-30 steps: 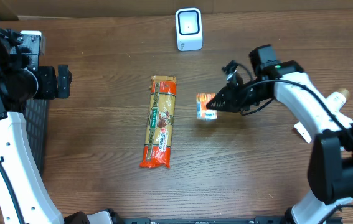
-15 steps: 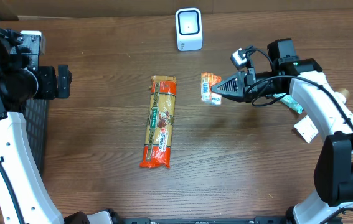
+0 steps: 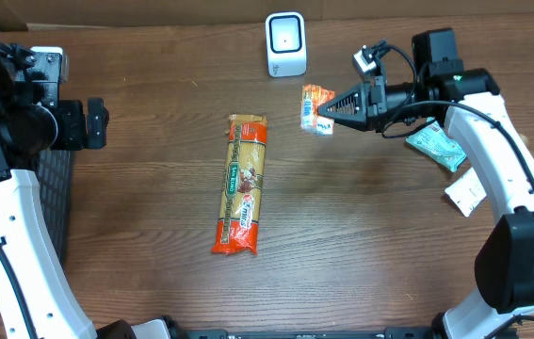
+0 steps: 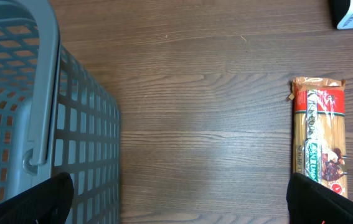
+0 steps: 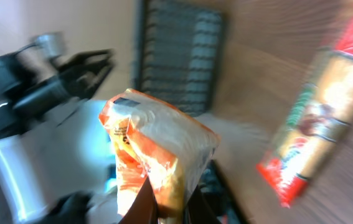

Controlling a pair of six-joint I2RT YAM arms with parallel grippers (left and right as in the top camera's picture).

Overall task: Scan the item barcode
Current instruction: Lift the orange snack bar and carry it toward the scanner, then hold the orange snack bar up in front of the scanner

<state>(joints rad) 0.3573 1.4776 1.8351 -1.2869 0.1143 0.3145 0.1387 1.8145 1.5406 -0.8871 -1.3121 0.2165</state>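
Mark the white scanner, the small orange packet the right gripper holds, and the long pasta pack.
White box-shaped barcode scanner (image 3: 285, 44): overhead view, front face centre.
Small orange-and-white plastic packet (image 3: 316, 105): overhead view, middle of wrapper.
Long orange-ended pasta pack (image 3: 245, 184): overhead view, label mid-length.

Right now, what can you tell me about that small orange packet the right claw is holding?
The small orange packet is a soft, crinkly plastic pouch, orange and white with printed panels, puffy rather than flat. The right claw is shut on one edge of it, and nothing else touches it. From overhead it sits near the white scanner, a little to one side and apart from it. Its print is too blurred to read.
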